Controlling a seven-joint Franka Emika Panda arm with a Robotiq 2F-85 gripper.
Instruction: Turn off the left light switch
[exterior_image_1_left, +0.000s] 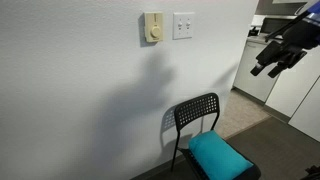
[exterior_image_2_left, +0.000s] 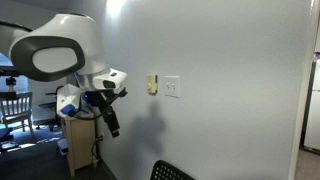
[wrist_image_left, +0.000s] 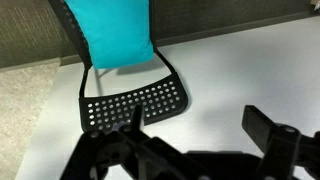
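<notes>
High on the wall, just beside the cream knob plate (exterior_image_1_left: 152, 28), the left light switch (exterior_image_1_left: 179, 25) sits untouched on its white plate (exterior_image_1_left: 184, 17). Well apart from that knob plate, the hand (exterior_image_1_left: 268, 67) hangs released, fingers spread, holding nothing; the reach and the flip are both left to do.

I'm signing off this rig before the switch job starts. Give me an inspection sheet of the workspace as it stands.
Surface: white wall, plain and unmarked.
Job's things: left light switch on the white two-gang plate; toggle position too small to tell.
Clutter: cream knob plate beside the white plate; black chair with teal cushion below.
Grippers: gripper open, well away from the plates, holding nothing.
Cables: black cables by the small cabinet.
Surroundings: white cabinets past the wall's edge.
</notes>
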